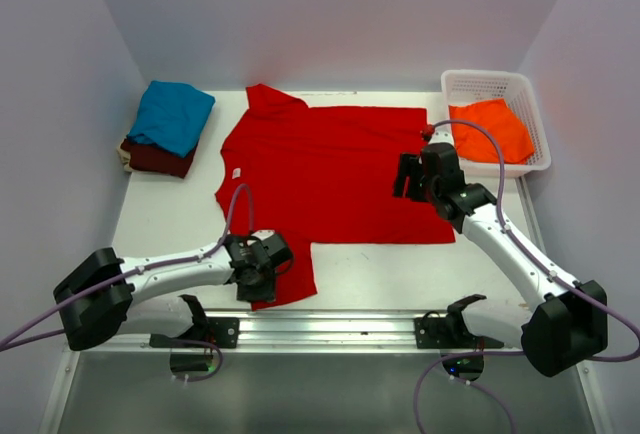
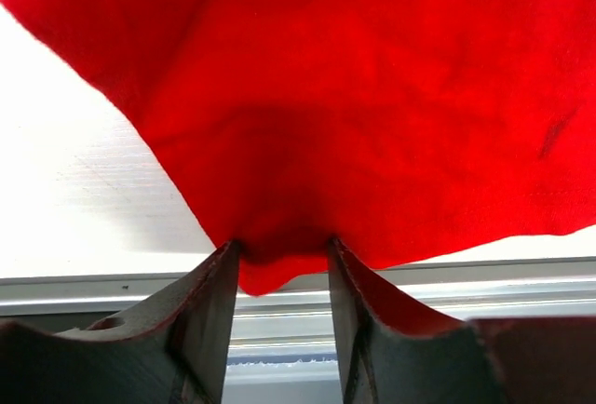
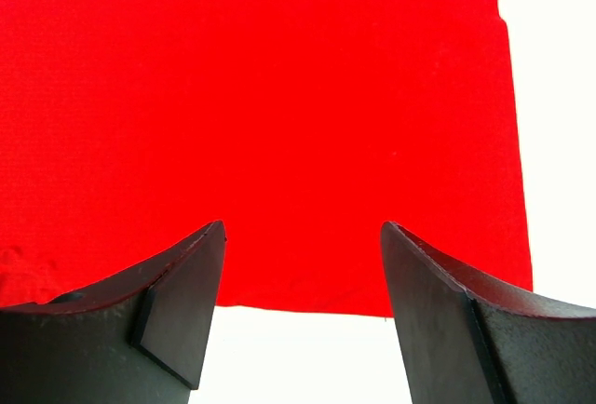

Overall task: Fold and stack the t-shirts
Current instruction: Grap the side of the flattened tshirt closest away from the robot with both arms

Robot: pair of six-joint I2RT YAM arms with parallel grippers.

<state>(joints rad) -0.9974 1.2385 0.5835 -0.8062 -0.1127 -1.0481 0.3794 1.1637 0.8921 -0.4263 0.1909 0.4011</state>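
The red t-shirt is spread flat on the worktop. Its near sleeve is between the left hand's open fingers. The right hand is held wide open over its edge, with nothing in it.

No readable text, brand, number or sign anywhere. Small white label at collar of red t-shirt: too small to read.
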